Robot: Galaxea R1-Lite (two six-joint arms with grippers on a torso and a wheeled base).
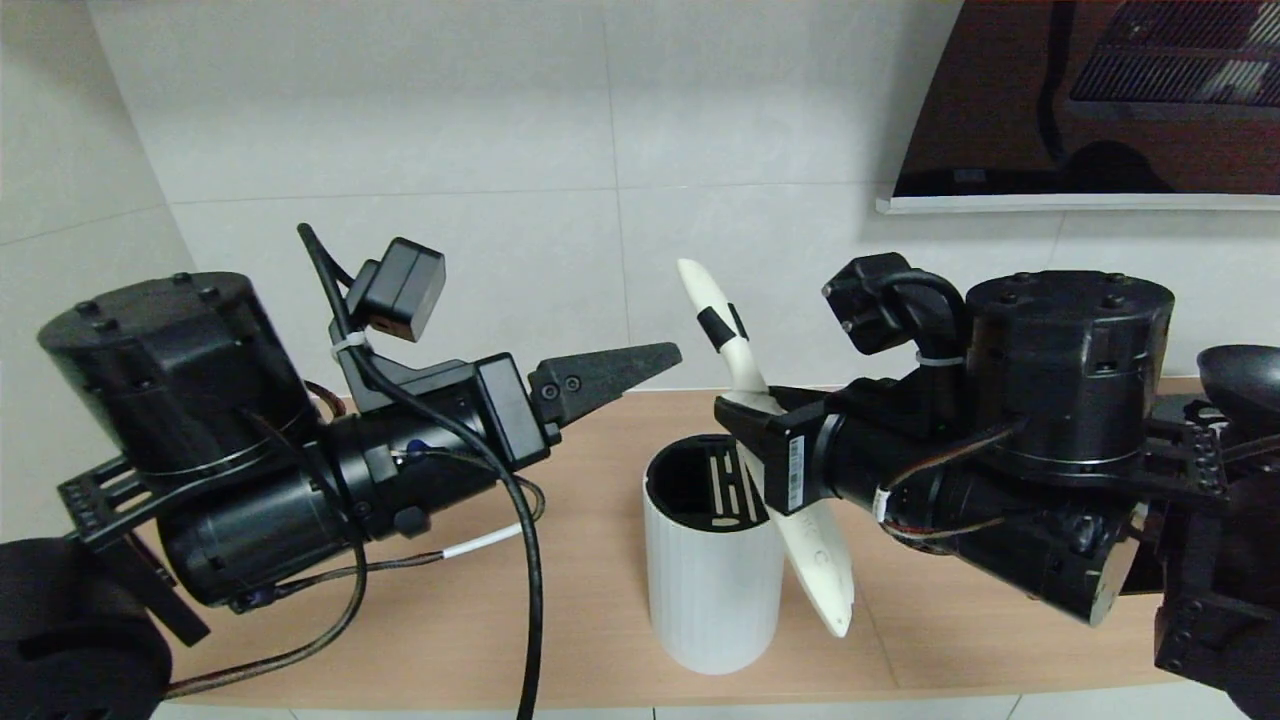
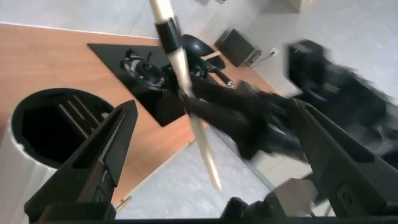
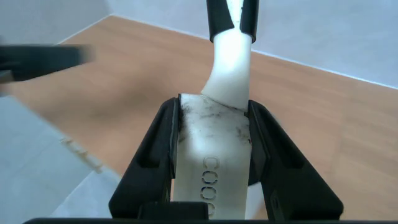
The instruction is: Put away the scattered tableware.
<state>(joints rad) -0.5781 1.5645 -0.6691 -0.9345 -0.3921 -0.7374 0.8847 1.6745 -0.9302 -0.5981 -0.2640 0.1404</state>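
My right gripper (image 1: 765,440) (image 3: 214,155) is shut on a white knife (image 1: 715,300) (image 3: 230,62) with a black band on its handle. It holds the knife tilted, handle up toward the wall and blade down. The blade shows by the right side of a white cylindrical holder (image 1: 710,590) with a black inside, which stands on the wooden counter. My left gripper (image 1: 610,375) (image 2: 211,124) hangs open above the counter, left of the holder's rim (image 2: 25,106), and points at the knife (image 2: 174,56). Nothing is between its fingers.
The wooden counter (image 1: 600,480) runs along a white tiled wall. A black cooktop (image 2: 155,99) with dark cookware lies to the right, under a dark range hood (image 1: 1080,100). A black rounded object (image 1: 1240,375) sits at the far right.
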